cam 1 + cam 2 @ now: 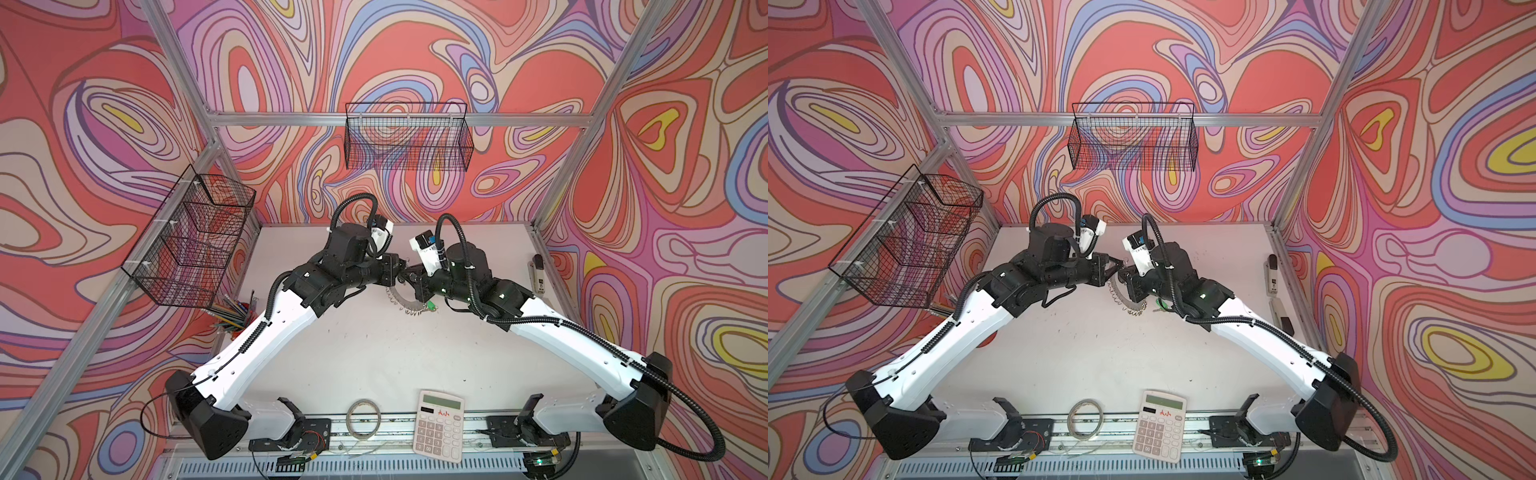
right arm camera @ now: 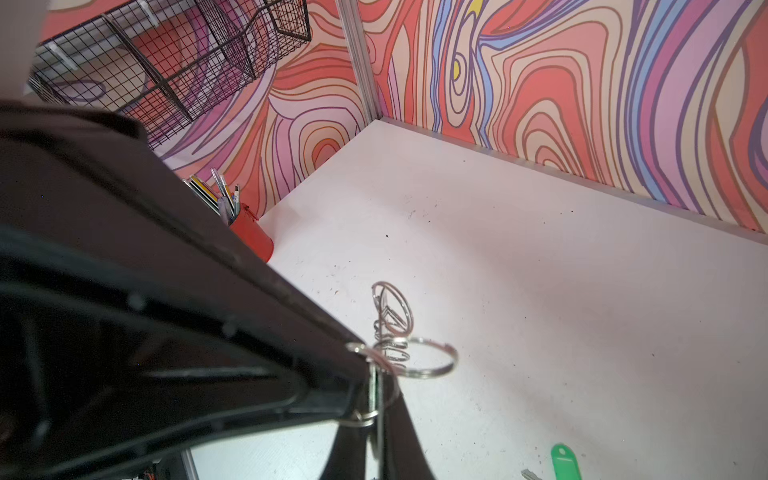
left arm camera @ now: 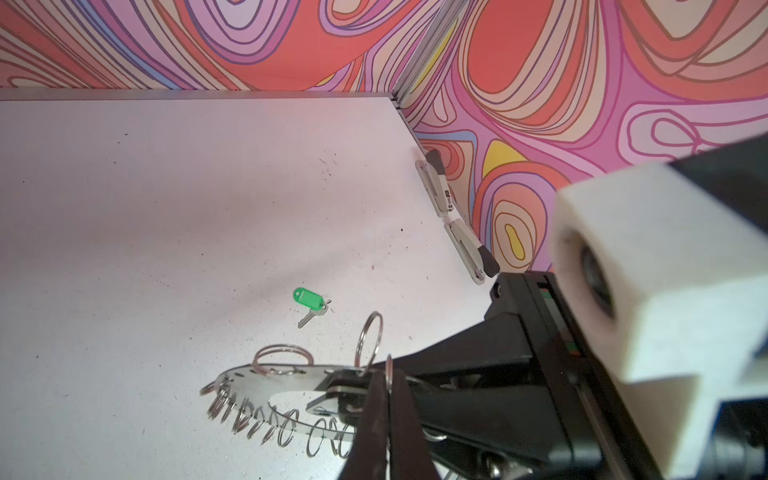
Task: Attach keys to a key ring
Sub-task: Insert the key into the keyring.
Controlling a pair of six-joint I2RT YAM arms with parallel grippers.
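Key ring (image 3: 266, 388) gripped by left hand (image 3: 388, 374), right hand (image 2: 380, 419)

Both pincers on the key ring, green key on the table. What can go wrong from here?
1. The left pincer is shut on one split ring at the rim of the key ring, the right pincer on its disc, close together. Mismatched motion could bend the split ring or twist the disc loose.
2. The green-tagged key lies on the table with no pincer free. Letting go to fetch it may let the key ring swing or drop.
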